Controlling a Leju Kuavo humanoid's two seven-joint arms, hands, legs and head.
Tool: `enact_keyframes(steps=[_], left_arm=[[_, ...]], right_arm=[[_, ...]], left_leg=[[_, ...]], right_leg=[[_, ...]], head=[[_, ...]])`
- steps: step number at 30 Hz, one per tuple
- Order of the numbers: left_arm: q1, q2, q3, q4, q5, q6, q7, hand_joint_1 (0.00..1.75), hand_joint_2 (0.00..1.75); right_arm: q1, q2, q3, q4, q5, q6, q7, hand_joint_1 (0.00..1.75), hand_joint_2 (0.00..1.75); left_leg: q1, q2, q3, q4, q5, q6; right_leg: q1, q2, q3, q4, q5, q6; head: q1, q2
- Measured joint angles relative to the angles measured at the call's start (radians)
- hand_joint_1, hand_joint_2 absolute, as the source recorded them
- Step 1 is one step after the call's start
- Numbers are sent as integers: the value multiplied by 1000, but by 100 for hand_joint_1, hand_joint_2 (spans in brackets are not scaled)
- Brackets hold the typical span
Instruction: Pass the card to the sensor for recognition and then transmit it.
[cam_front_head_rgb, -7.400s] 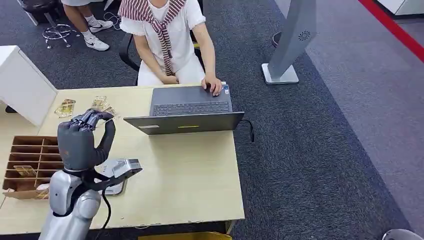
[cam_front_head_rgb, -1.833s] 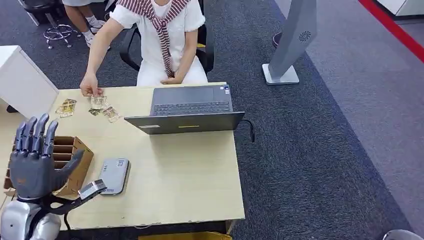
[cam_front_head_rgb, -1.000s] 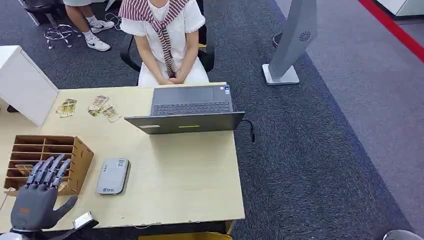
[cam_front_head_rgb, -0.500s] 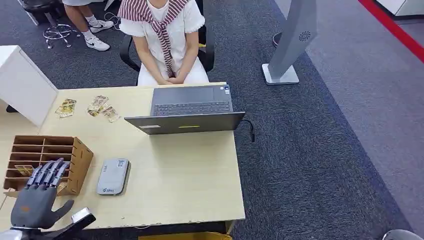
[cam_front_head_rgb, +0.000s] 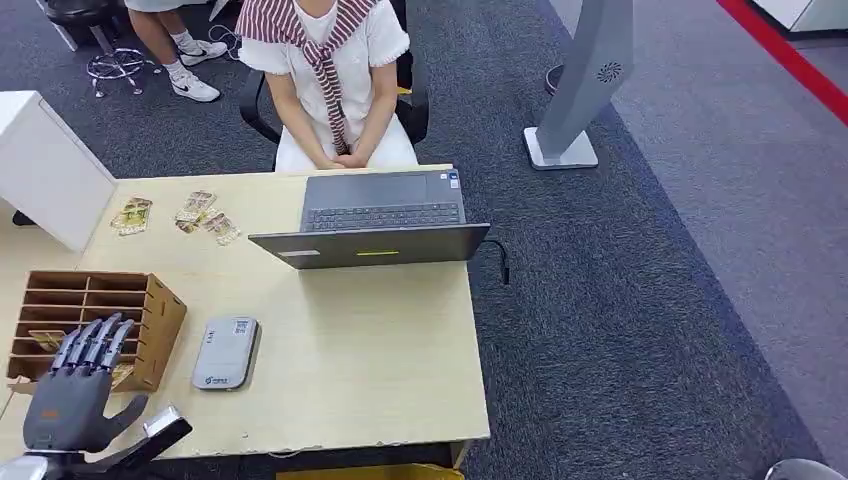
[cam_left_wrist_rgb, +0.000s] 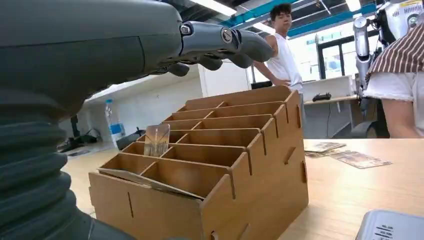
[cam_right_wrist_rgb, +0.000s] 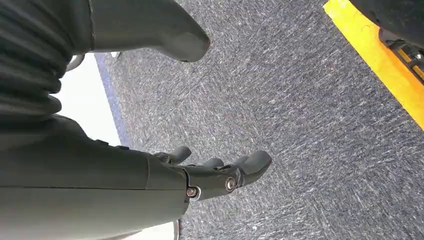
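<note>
Hovering my left hand (cam_front_head_rgb: 72, 395) with fingers spread and nothing held, just at the near end of the wooden card rack (cam_front_head_rgb: 150, 300). From the left wrist view the fingers (cam_left_wrist_rgb: 220, 42) reach out above the rack's open slots, not touching the wood.

Task card: one card (cam_left_wrist_rgb: 156, 140) stands upright in a slot partway along the rack, ahead of and below my fingertips. Upright storage leaves its top edge free, so I judge it is kept that way for a pinch from above. A flatter sheet lies slanted in the slot nearest my wrist; I cannot tell what it is.

Sensor (cam_front_head_rgb: 226, 352): a grey reader lying flat on the desk, just beside the rack on the side away from my palm, within short reach of this hand. That placement suits a quick pick, tap, then hand-on.

More cards (cam_front_head_rgb: 200, 213) lie loose on the desk well beyond the rack, near the seated person (cam_front_head_rgb: 325, 80), who sits behind an open laptop (cam_front_head_rgb: 375, 222) with hands in lap.

Right hand (cam_right_wrist_rgb: 210, 175): hanging over grey carpet, fingers open and nearly straight, holding nothing.

Surface: pale wood desk (cam_front_head_rgb: 380, 340). Room: dark grey carpet, a grey kiosk stand (cam_front_head_rgb: 585, 85) far off to my right.
</note>
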Motion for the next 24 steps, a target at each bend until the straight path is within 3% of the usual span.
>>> enact_keyframes(steps=[24], left_arm=[[-16, -14, 56, 74, 47, -2, 26, 0, 175]], right_arm=[[0, -5, 1, 2, 12, 0, -3, 0, 175]], left_leg=[[0, 0, 0, 0, 0, 0]], right_leg=[[0, 0, 0, 0, 0, 0]], head=[[0, 0]])
